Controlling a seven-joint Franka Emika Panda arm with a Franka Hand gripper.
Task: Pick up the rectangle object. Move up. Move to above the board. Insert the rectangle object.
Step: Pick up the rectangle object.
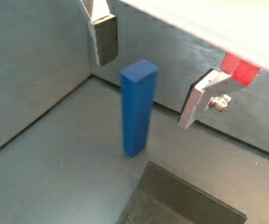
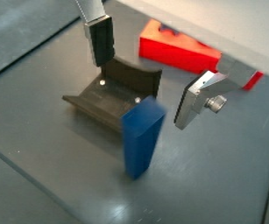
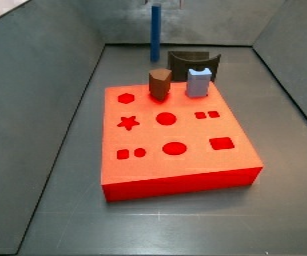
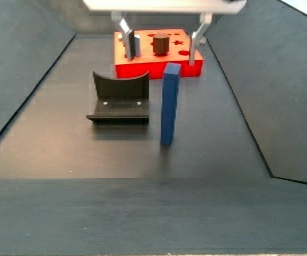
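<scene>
The long bright-blue bar (image 4: 171,104) stands upright on the grey floor, untouched, just beside the black curved fixture (image 4: 118,98). Above it hangs the claw (image 4: 164,38), spread wide and holding nothing, one silver finger (image 1: 103,39) on each side of the bar's top. Farther back sits the thick red-orange board (image 3: 172,136) with its shaped holes. This looks like the pick-up step: next the claw should drop lower and squeeze the bar.
</scene>
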